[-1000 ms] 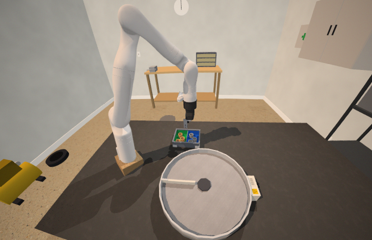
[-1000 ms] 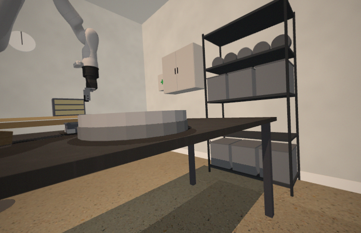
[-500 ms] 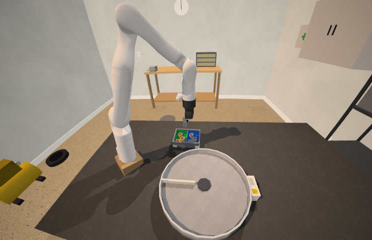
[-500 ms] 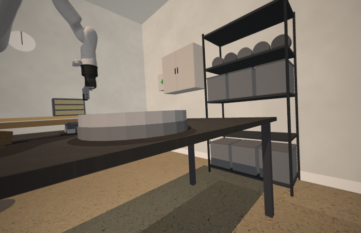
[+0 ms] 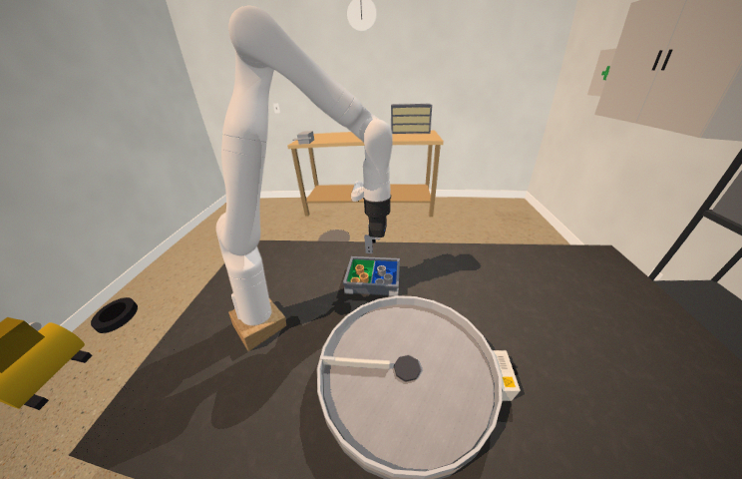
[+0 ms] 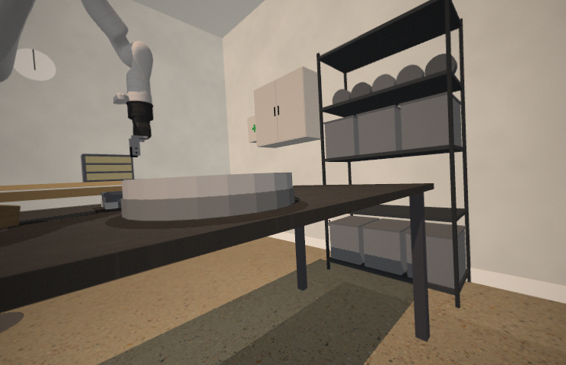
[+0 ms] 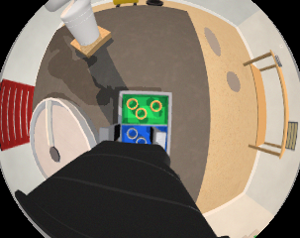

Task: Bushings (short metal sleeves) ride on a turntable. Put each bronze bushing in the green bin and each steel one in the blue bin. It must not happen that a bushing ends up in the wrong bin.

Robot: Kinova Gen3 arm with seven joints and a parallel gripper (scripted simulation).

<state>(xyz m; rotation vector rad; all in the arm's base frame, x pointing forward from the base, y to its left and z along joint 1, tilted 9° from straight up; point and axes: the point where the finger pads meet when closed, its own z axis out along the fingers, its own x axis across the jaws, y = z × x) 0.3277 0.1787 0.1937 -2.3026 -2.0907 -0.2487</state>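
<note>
My gripper [image 5: 369, 248] [image 6: 135, 150] [image 7: 135, 131] is open and empty, above the two-part tray; in the wrist view its fingers flank the blue bin. Three bronze bushings [image 5: 363, 276] stand in the green bin [image 5: 369, 263] [image 7: 160, 119]. Three steel bushings [image 5: 381, 270] stand in the blue bin [image 5: 391, 264] [image 7: 145, 131]; the wrist view shows two, the rest of that bin being hidden by the gripper body. The round turntable [image 5: 445, 406] [image 6: 206, 193] [image 7: 65, 129] shows no bushing on its disc in the top view. The exterior camera sees only its outer wall.
A pale bar [image 5: 357, 362] reaches from the turntable's rim to its dark hub [image 5: 407, 368]. A white box [image 5: 506, 369] with a yellow label sits at its right rim. The arm's wooden base block [image 5: 258, 329] [image 7: 91, 44] stands left of the tray. A wooden workbench [image 5: 332, 139] is behind.
</note>
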